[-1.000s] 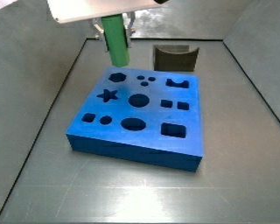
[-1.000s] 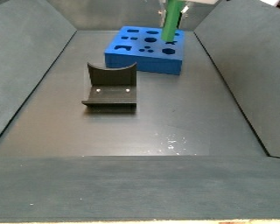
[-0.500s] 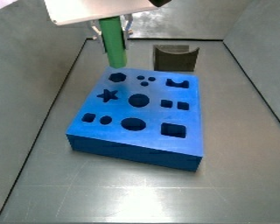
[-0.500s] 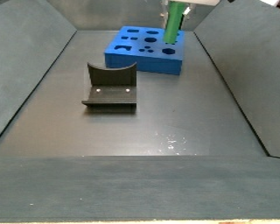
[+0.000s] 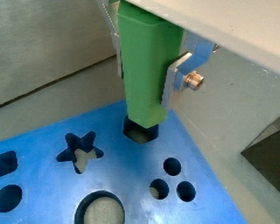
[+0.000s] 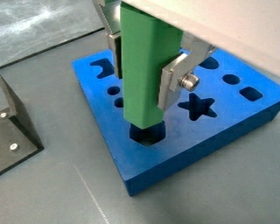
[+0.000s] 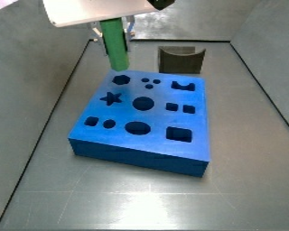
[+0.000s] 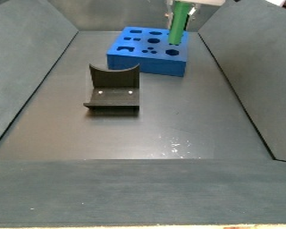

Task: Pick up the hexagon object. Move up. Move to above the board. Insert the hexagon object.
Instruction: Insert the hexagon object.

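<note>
My gripper [image 5: 146, 74] [image 6: 143, 74] is shut on the hexagon object [image 5: 149, 70] [image 6: 149, 87], a tall bright green peg held upright between the silver fingers [image 6: 171, 83]. The peg's lower end hangs just above a dark hole [image 5: 139, 134] [image 6: 145, 136] near one corner of the board [image 5: 130, 175] [image 6: 166, 162], a flat blue foam block with star, round and square cut-outs. In both side views the peg [image 7: 115, 47] [image 8: 178, 29] and gripper [image 7: 115, 32] [image 8: 179, 16] stand over a corner of the board [image 7: 153, 144] [image 8: 152, 67].
The dark fixture [image 8: 112, 89] [image 7: 181, 60] [image 6: 8, 131] stands on the grey tray floor beside the board. Sloping grey tray walls [image 7: 39, 99] [image 8: 26, 80] rise on both sides.
The gripper with the green peg has shifted very slightly sideways over the board's corner. The board and the fixture have not moved.
</note>
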Robot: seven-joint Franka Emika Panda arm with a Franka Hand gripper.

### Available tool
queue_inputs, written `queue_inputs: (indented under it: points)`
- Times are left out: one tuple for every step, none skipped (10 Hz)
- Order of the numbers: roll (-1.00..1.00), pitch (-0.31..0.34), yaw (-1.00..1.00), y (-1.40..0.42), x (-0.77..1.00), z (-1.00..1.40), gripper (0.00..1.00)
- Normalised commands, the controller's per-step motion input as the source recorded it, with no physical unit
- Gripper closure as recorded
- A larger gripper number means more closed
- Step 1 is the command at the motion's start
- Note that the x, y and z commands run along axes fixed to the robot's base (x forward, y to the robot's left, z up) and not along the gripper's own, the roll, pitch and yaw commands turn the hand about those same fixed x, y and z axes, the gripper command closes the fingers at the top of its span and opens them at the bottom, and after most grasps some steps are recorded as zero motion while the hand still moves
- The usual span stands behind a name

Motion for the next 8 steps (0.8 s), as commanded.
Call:
queue_inputs:
  points:
    - [0.08,-0.020,0.11,-0.02,0.07,-1.00,1.00]
    - [0.06,-0.014,0.10,-0.04,0.11,-1.00,1.00]
    - [0.00,0.000,0.09,-0.05,0.20,-1.00,1.00]
    - [0.00,0.000,0.15,-0.02,0.22,-1.00,1.00]
    - [0.00,0.000,0.15,-0.02,0.22,-1.00,1.00]
    - [0.00,0.000,0.20,-0.01,0.25,-1.00,1.00]
    - [0.08,0.000,0.08,-0.06,0.14,-0.44,1.00]
    - [0.00,-0.160,0.00,-0.08,0.00,-0.13,1.00]
